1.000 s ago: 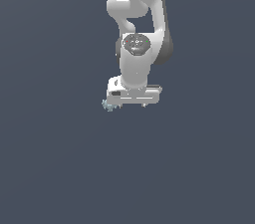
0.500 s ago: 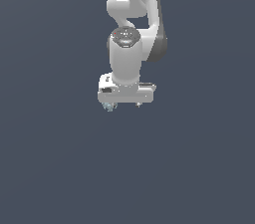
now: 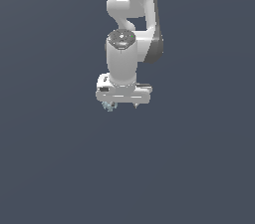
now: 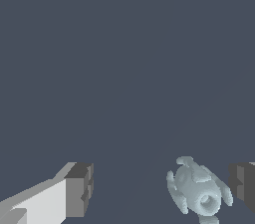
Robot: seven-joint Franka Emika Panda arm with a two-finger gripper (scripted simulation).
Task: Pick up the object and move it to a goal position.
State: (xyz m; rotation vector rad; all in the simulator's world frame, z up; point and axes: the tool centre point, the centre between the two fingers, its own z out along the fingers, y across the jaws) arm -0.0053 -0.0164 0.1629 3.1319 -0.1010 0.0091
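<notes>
Exterior view, middle of the frame: the end effector (image 3: 122, 104) hangs spread wide and released, and the pale blue blob (image 3: 108, 106) sits between its fingers, near one dark pad (image 4: 242, 186).

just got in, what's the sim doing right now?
A single Panda arm is poised over the object, a tiny pale blue-grey lump on the plain dark ground. Its hand is open, and the wrist view shows the lump between the two fingers, much nearer one finger than the other, with neither touching it. In the exterior view the lump peeks out under the hand's edge. Nothing is grasped yet.
</notes>
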